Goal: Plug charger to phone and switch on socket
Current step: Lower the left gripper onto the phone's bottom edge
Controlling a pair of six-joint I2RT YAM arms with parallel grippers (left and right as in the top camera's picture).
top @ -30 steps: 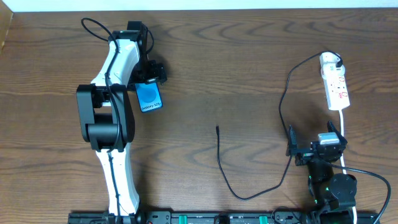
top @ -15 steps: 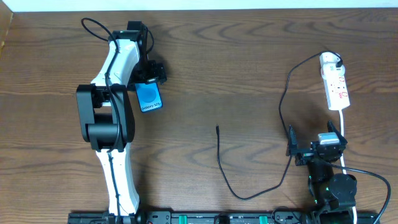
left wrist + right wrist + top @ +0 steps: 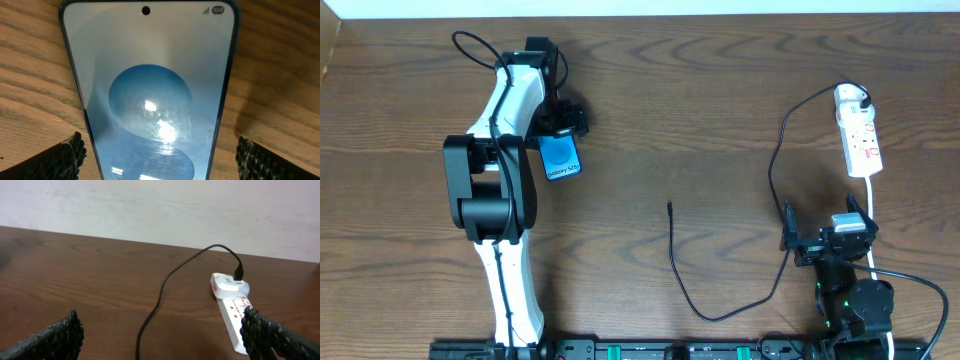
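Observation:
The phone (image 3: 560, 158) lies flat on the table at the left, blue screen up. It fills the left wrist view (image 3: 155, 85). My left gripper (image 3: 558, 128) is open and straddles the phone's middle, with a gap on each side (image 3: 160, 160). The charger's black cable (image 3: 772, 170) runs from a white adapter (image 3: 850, 97) on the socket's far end, loops toward the front, and ends with its plug tip (image 3: 669, 206) free mid-table. The socket (image 3: 861, 140) lies at the right. My right gripper (image 3: 825, 240) is open and empty, near the front right; its view shows cable (image 3: 165, 285) and socket (image 3: 234, 315) ahead.
The socket's white cord (image 3: 873, 215) runs toward the front past the right arm's base. A pale wall (image 3: 160, 210) stands behind the table's far edge. The wooden table (image 3: 650, 100) is otherwise bare between phone and cable.

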